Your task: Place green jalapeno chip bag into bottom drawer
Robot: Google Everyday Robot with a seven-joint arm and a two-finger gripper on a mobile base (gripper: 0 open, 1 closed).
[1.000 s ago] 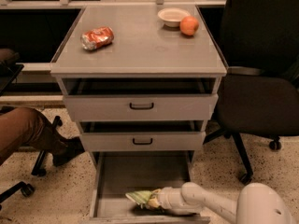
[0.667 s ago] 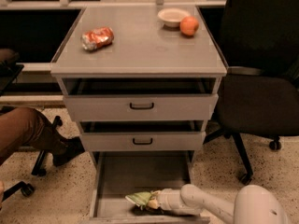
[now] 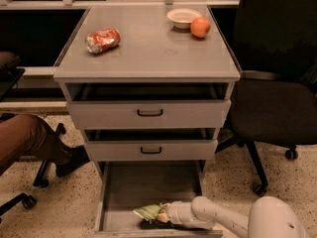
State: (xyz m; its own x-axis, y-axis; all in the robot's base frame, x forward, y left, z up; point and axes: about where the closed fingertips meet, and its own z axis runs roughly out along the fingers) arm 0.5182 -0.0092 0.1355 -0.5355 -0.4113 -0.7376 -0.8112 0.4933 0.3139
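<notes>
The green jalapeno chip bag [image 3: 147,212] lies low inside the open bottom drawer [image 3: 143,185], near its front edge, pale end toward the left. My gripper [image 3: 162,214] reaches in from the lower right on a white arm and is at the bag's right end, in contact with it. The bag sits on or just above the drawer's grey floor; I cannot tell which.
A crushed red-orange soda can [image 3: 102,40], a white bowl [image 3: 183,17] and an orange [image 3: 200,27] sit on the cabinet top. Two shallower drawers with black handles [image 3: 150,113] are slightly pulled out above. A black office chair [image 3: 277,98] stands right; a person's leg [image 3: 29,138] is left.
The arm and bag have barely moved; the bag sits slightly lower and nearer the drawer's front.
</notes>
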